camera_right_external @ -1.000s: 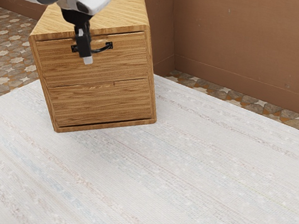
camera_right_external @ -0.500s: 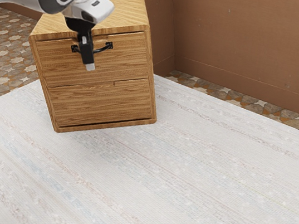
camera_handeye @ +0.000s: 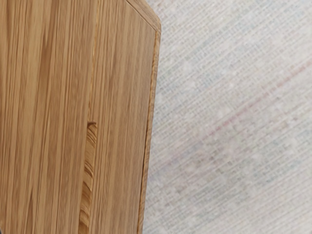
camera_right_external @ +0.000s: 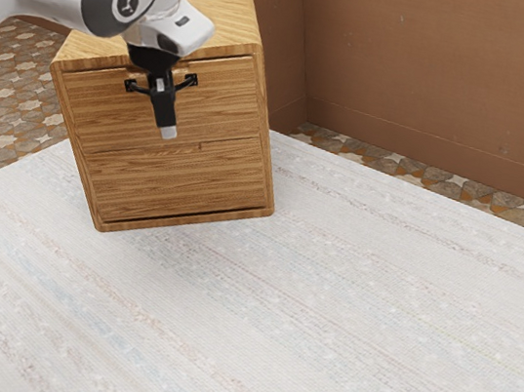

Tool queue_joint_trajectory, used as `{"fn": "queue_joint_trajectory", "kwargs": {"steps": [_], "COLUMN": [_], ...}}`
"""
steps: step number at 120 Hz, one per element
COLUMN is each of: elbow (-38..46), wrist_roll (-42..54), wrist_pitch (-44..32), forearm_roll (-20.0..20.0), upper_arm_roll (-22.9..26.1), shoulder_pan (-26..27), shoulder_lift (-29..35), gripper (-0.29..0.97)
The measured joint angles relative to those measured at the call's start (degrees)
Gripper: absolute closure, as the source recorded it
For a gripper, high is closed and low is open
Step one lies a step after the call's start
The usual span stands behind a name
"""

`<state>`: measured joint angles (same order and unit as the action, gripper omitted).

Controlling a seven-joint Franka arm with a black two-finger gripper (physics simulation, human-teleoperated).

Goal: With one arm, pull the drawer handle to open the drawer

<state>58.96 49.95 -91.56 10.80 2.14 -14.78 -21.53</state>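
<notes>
Black two-finger gripper (camera_right_external: 167, 121) hangs tip-down across the thin black handle (camera_right_external: 186, 80) of the upper wooden drawer (camera_right_external: 223, 92), left of centre in the exterior view. The drawer looks closed. I cannot tell whether the jaws are open or closed. My judgement: an unsecured pull slips off, or drags the light-oak cabinet (camera_right_external: 176, 173) across the pale woven tabletop (camera_right_external: 344, 307).

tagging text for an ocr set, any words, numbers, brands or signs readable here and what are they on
No text can be read in either view.
Grey joint disc on the arm: one small dark mark, too small to read.
Cabinet, drawer handle, table: no words, numbers or signs.
</notes>
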Motion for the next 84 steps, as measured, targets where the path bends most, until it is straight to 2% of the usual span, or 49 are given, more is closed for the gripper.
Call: {"fn": "queue_joint_trajectory", "kwargs": {"steps": [8,17,23,30,45,68,84], "elbow": [0.67,1.95,2.95,4.53,8.17,10.2,14.79], "wrist_roll": [-0.17,-0.39,-0.54,-0.7,-1.0,-1.34,-1.59], "wrist_pitch": [0.03,0.02,0.0,-0.1,-0.96,-1.45,-2.9], "forearm_roll": [-0.05,-0.06,-0.03,-0.01,-0.15,-0.28,-0.36], "upper_arm_roll": [-0.06,-0.02,-0.02,0.02,0.06,-0.49,-0.89], "shoulder_pan": [0.18,0.41,0.56,0.88,1.31,1.47,1.62], "shoulder_lift": [0.48,1.63,2.3,3.28,5.89,7.62,10.54], "gripper": [-0.17,-0.1,-0.11,-0.02,0.03,0.01,-0.01]}}
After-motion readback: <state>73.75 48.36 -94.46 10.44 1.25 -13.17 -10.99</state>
